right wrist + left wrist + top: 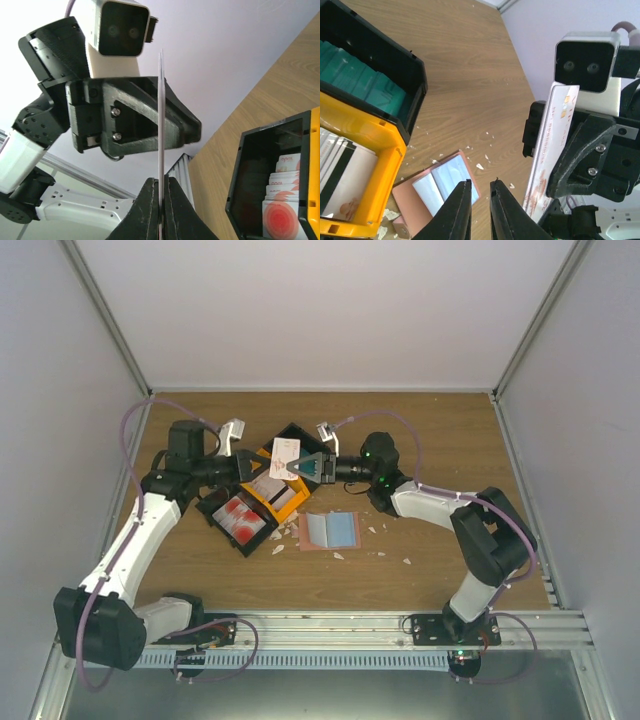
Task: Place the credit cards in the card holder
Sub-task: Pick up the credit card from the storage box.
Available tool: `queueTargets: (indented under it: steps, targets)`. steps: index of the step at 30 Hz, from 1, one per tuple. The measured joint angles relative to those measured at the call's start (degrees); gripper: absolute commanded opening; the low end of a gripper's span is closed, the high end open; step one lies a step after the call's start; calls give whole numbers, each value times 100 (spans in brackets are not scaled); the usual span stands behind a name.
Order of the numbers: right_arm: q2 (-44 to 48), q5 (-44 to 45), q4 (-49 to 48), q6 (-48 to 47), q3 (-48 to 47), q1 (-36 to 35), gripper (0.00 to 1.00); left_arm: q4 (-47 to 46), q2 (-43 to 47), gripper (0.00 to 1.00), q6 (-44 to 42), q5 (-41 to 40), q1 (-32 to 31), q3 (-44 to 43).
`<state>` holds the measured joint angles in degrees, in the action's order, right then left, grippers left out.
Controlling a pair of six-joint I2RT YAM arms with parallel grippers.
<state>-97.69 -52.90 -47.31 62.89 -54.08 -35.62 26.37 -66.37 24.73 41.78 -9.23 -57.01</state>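
My right gripper (300,468) is shut on a white credit card with red marks (285,453) and holds it upright above the black-and-orange tray. The card is edge-on in the right wrist view (161,115), clamped between the fingertips of that gripper (161,182). In the left wrist view the card (555,145) stands right of my left gripper (480,187), whose jaws stand a narrow gap apart and empty. The left gripper (256,471) faces the right one closely. The salmon card holder (330,530) lies open on the table, its light-blue pockets up (432,187).
The black-and-orange tray (283,502) holds more cards: red-marked ones (240,518) (285,200) and teal ones (355,75). Small white paper scraps (340,555) lie around the card holder. Grey walls enclose the wooden table.
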Motion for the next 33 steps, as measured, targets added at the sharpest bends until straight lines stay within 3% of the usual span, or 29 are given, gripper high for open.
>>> queueTargets:
  steps: [7, 15, 27, 33]
  targets:
    - [0, -157, -118, 107, 0, 0, 1, 4, -22, 18, -94, 232, 2, 146]
    - [0, -72, 328, -101, -4, 0, 1, -4, 479, 42, -76, -251, 2, 153]
    - [0, -188, 269, 2, -33, 0, 1, -304, 343, 18, -9, 374, 2, 507]
    - [0, -251, 133, 184, 35, 9, 1, -299, 282, 14, -125, 505, 2, 507]
